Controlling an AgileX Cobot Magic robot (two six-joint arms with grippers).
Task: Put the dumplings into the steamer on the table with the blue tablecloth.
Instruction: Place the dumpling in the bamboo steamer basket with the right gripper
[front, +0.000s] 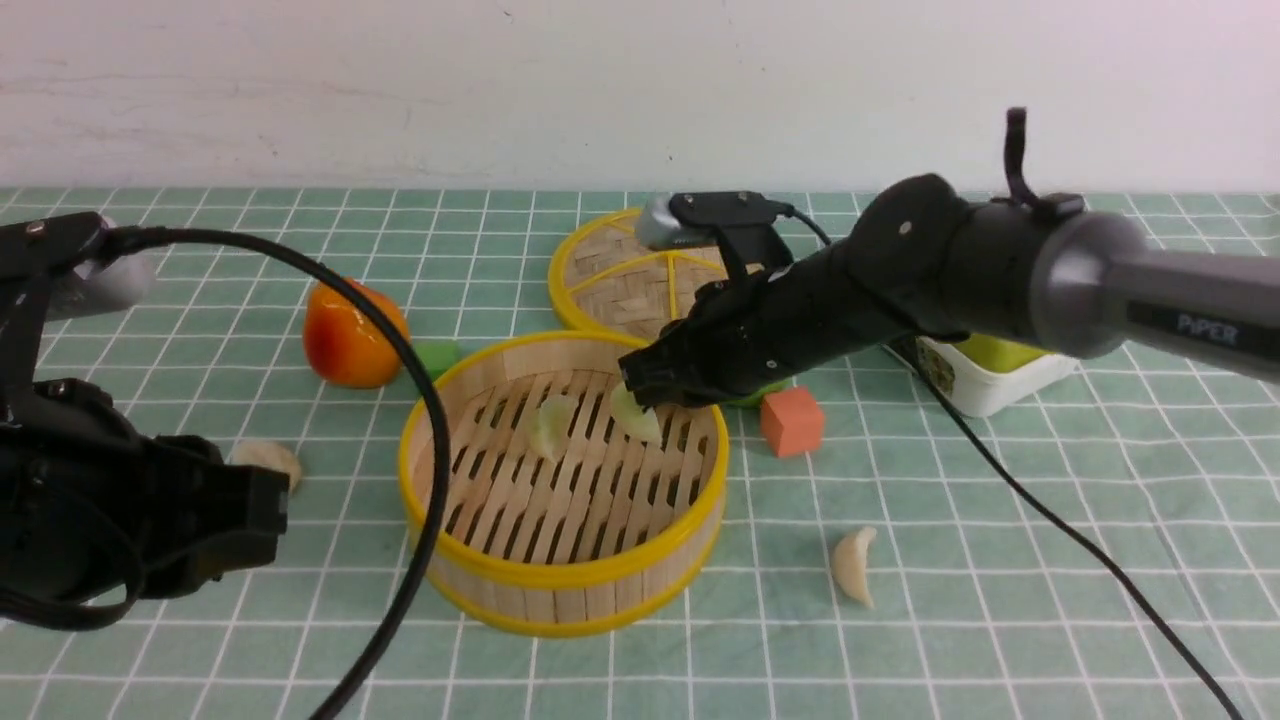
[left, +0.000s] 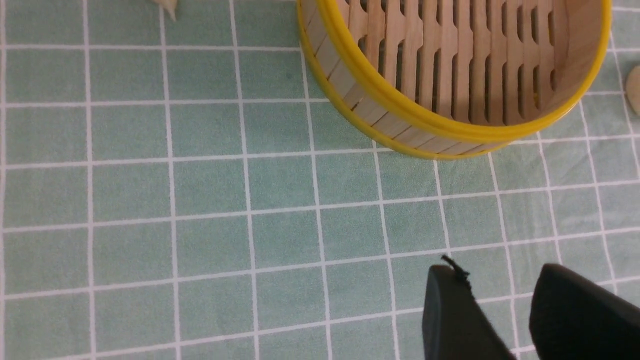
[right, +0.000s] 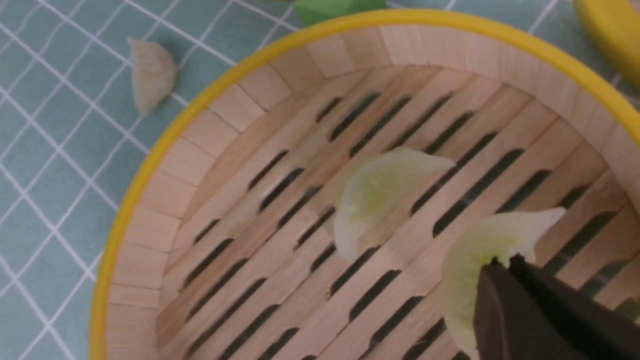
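Holding pale yellow-green pleated dumpling (right: 475, 260) inside round yellow-rimmed bamboo steamer (front: 565, 577), right gripper (front: 642, 393) clamped on it, placing step; next move calls for opening to release

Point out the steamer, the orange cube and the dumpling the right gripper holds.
steamer (front: 560, 600), front view, front wall slats.
orange cube (front: 792, 420), front view, front face.
held dumpling (right: 465, 270), right wrist view, its pale body.

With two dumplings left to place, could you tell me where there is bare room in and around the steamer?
Inside the steamer: bare near floor, before the loose dumpling and the right gripper's held dumpling. The cloth: bare before it. Crowded behind: lid, green cube, fruit.
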